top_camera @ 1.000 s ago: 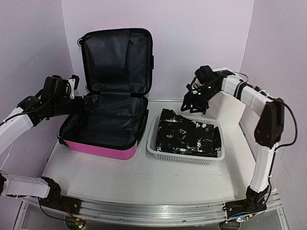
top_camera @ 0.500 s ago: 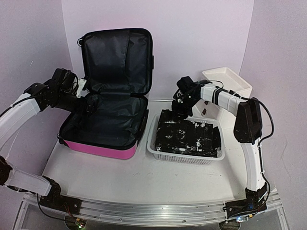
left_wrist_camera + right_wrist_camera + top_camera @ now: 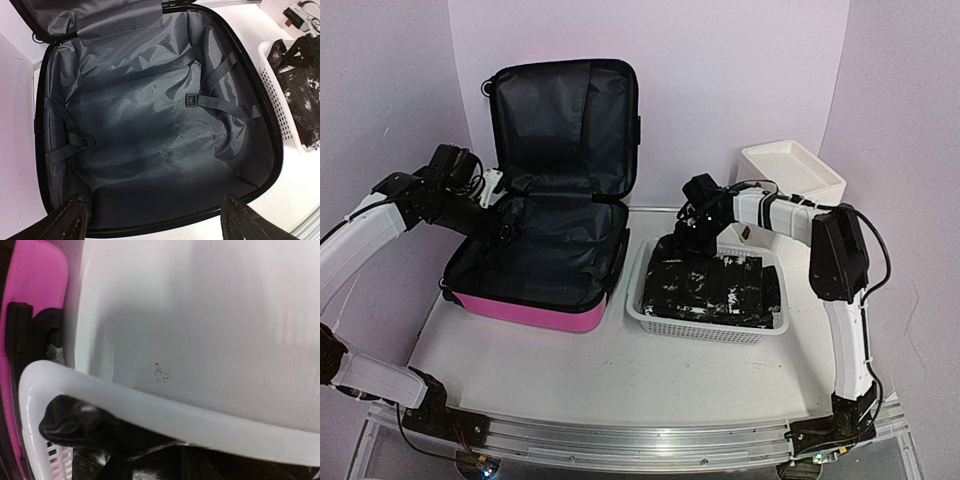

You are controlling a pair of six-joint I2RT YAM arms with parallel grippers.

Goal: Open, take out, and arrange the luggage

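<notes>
Over the empty luggage (image 3: 535,270) our left gripper (image 3: 155,216) hangs spread, nothing to grab; right gripper (image 3: 689,231) at the basket (image 3: 705,330) clothes (image 3: 720,285), grip unclear.

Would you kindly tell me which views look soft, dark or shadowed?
Right wrist: too close, basket rim soft, a grey shadow across the table. Left wrist: luggage lining sharp though dim, left gripper's fingers blurred. Top external: even, crisp.

Both arms are built of smooth white tube-like segments, the left arm (image 3: 360,235) and the right arm (image 3: 848,350) alike, linked by bulky black joints (image 3: 835,255). Thin black cables (image 3: 887,260) loop beside the right arm. The left arm's fingers (image 3: 67,222) are black with a rough, grainy surface.
</notes>
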